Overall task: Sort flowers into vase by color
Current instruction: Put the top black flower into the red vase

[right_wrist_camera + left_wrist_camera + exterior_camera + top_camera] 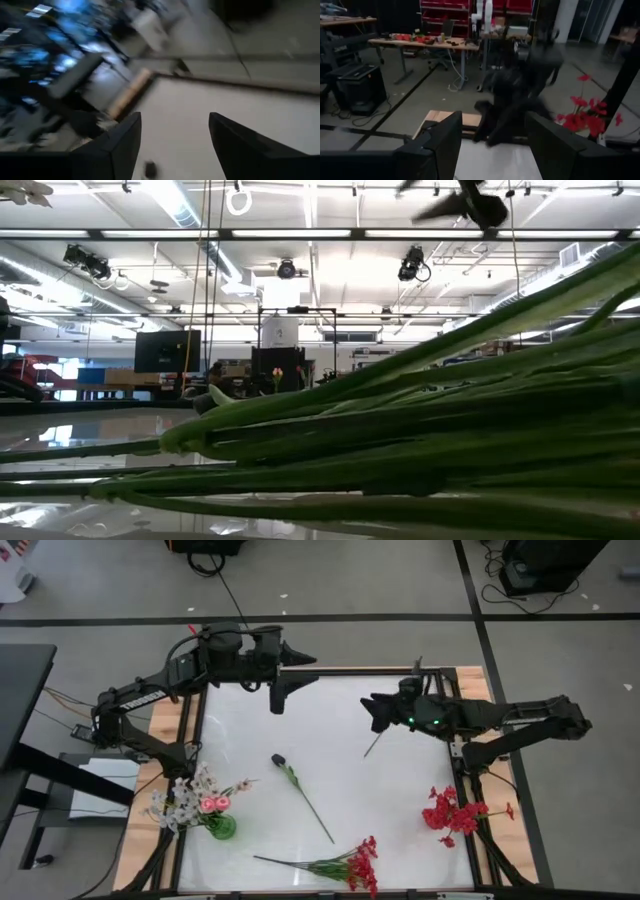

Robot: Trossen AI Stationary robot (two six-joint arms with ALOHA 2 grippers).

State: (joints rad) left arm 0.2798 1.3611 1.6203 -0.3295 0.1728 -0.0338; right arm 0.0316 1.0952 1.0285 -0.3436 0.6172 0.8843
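White tabletop [400,790] below both raised arms, left tool [280,690] and right tool [378,715] released, empty.

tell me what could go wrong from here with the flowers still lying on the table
1. The loose red blossom spray lies at the near edge of the white table; a clumsy grasp might push it off.
2. The thin dark-budded green stem lies flat, so the open right end effector could slip off it or scrape the surface.
3. The small green vase already holds pink and white flowers; forcing another stem in might tip it.
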